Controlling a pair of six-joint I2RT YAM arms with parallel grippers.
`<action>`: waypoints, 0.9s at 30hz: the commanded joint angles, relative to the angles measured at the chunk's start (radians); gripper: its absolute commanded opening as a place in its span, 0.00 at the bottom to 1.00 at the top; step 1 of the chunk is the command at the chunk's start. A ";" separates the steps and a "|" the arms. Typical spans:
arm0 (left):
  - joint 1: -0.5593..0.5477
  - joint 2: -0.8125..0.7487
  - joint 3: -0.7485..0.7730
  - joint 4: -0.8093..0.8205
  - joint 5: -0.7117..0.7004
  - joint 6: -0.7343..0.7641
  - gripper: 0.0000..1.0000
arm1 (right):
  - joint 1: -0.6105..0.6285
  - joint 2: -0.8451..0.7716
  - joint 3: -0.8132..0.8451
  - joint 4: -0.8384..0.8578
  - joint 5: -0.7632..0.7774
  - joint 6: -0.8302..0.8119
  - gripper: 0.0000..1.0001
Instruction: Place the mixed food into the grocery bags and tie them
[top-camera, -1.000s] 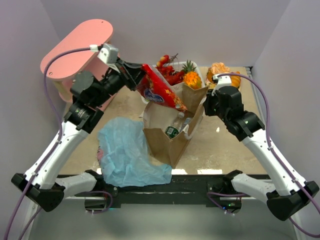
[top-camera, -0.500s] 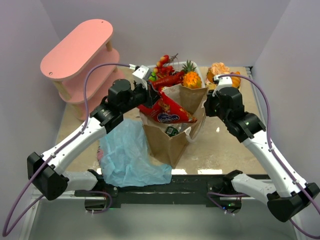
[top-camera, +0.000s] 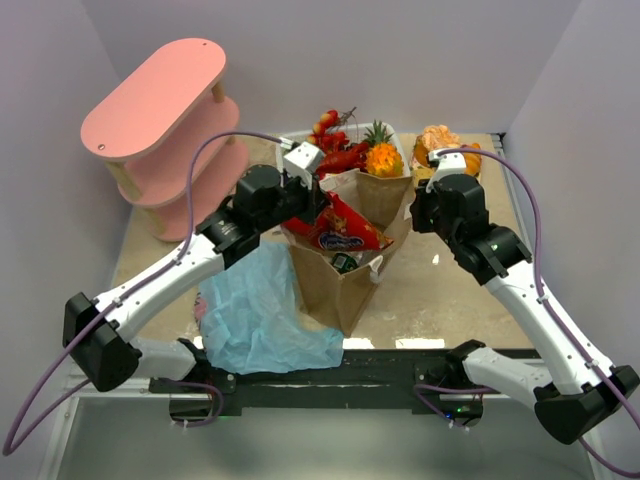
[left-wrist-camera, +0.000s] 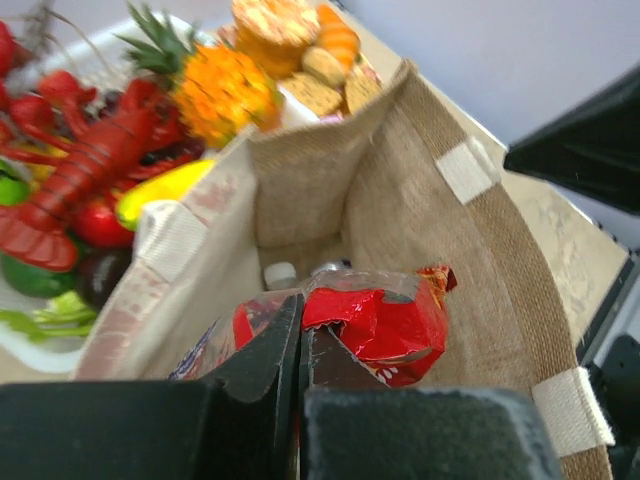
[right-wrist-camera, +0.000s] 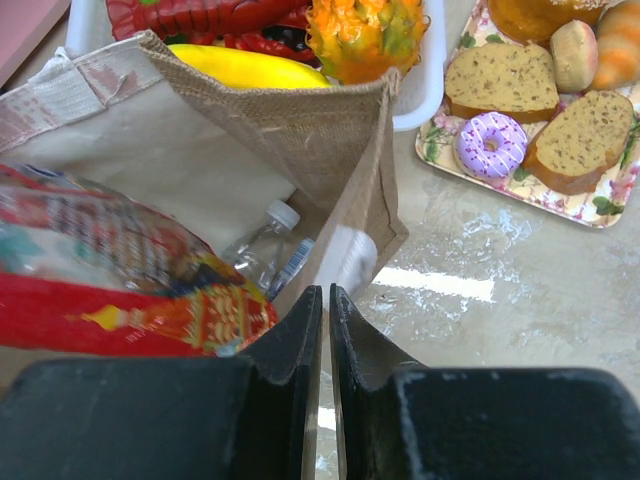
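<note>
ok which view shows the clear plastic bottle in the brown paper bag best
Right wrist: the clear plastic bottle shows white cap and body inside the brown paper bag, beside the red snack packet. Left wrist shows only the cap; the top view only a green-labelled glimpse under the packet.

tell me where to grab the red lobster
Grip the red lobster across its narrow mid-body, coming straight down from above: it lies flat on top in the white basket, claws spread and its sides crowded in.
</note>
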 joint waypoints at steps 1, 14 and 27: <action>-0.041 0.030 0.034 0.107 0.090 0.047 0.02 | -0.001 -0.017 -0.001 0.002 0.019 -0.005 0.11; -0.125 0.148 0.118 -0.027 0.144 0.173 0.72 | -0.001 -0.051 0.045 -0.189 0.017 0.047 0.75; -0.124 -0.015 0.148 -0.067 -0.149 0.244 1.00 | -0.003 -0.086 -0.076 -0.235 -0.079 0.224 0.82</action>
